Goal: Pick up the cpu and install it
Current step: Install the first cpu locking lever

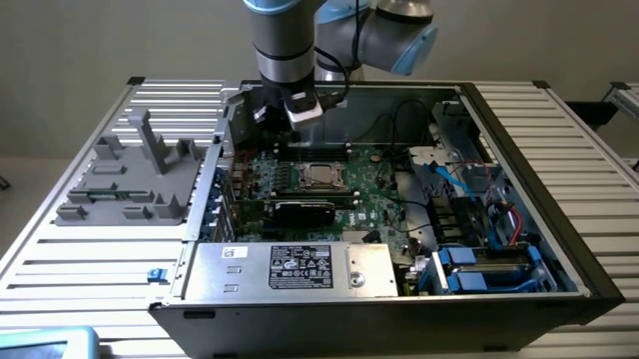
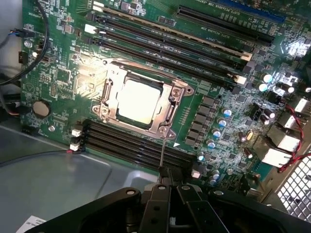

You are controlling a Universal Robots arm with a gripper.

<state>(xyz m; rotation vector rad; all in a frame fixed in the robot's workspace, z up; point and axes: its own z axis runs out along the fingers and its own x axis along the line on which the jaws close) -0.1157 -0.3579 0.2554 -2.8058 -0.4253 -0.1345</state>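
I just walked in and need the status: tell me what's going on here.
The arm's gripper, shut, hangs over the open PC case, just above the motherboard. The cpu lies in its socket, inside the metal frame, apart from the gripper.

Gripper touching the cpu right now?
Apart. The wrist view shows the cpu lying fully uncovered in the socket frame, with a row of memory slots visible between it and the gripper.
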